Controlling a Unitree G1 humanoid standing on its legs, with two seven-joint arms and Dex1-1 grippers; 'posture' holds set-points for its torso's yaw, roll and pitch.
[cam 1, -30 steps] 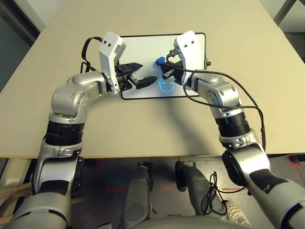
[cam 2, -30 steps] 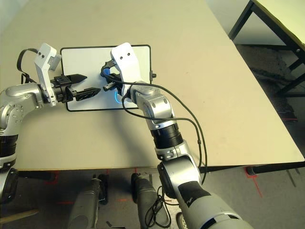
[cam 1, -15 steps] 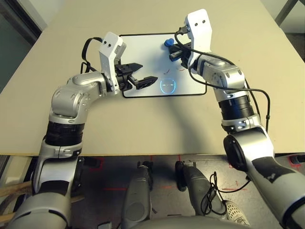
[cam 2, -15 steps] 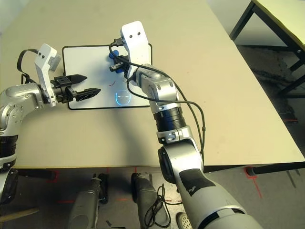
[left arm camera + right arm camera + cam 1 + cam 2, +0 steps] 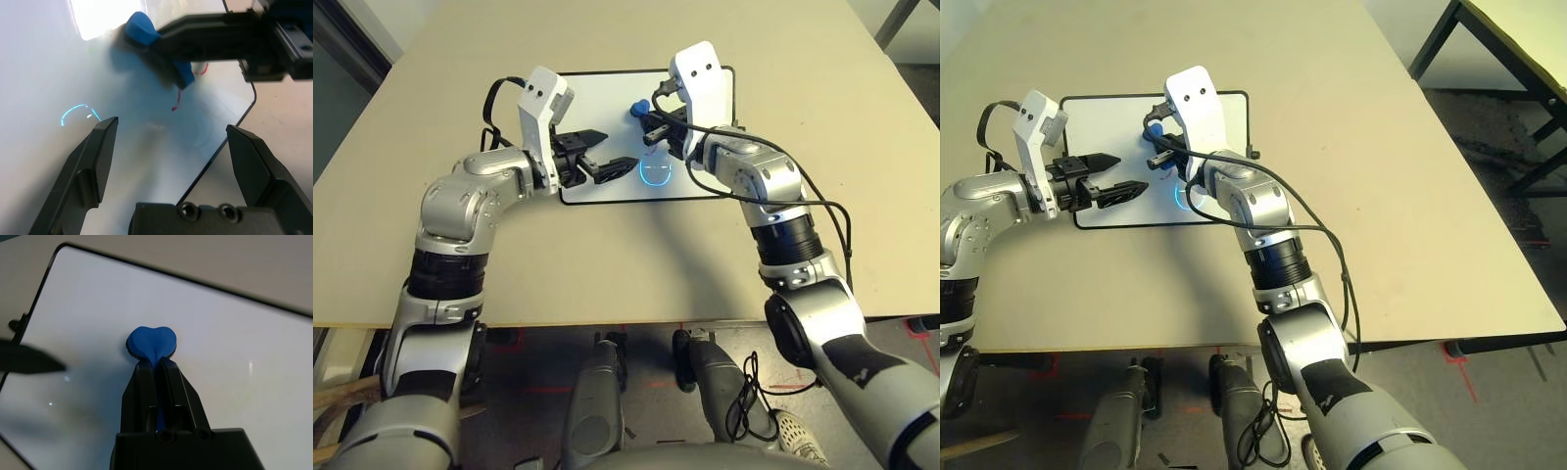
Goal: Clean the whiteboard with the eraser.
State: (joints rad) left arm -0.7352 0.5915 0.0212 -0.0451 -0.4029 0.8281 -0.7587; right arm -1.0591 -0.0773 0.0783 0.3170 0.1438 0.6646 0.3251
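Looking down over the beige worktop (image 5: 607, 264), you see the whiteboard (image 5: 607, 103) lying flat toward its far side, black-framed, with a small black knob (image 5: 1254, 154) on its right short edge. Your right pincer (image 5: 155, 363) is clamped on the eraser (image 5: 151, 343), whose blue end bulges out past the black fingertips and hovers above the white surface in the board's middle part. A few thin red pen strokes (image 5: 177, 100) lie on the board just beside the eraser, and a pale blue ring of reflected light (image 5: 655, 173) glows on the board nearer you.

Your left pincer (image 5: 607, 162) stands apart, its two black fingers (image 5: 93, 161) spread above the board's near left part, pointing across toward the right one and gripping nothing. From its wrist camera the right pincer crosses straight over the far side of the view, so the two ends are near each other but not touching. A black cable (image 5: 822, 211) loops from the right wrist down along the silver forearm, and another curls behind the left wrist housing.

The worktop around the board is plain and matte. Past its right edge you can see a grey floor and the dark legs of another table (image 5: 1518, 78). Below the near edge, red tape marks (image 5: 1459, 377) show on the floor.
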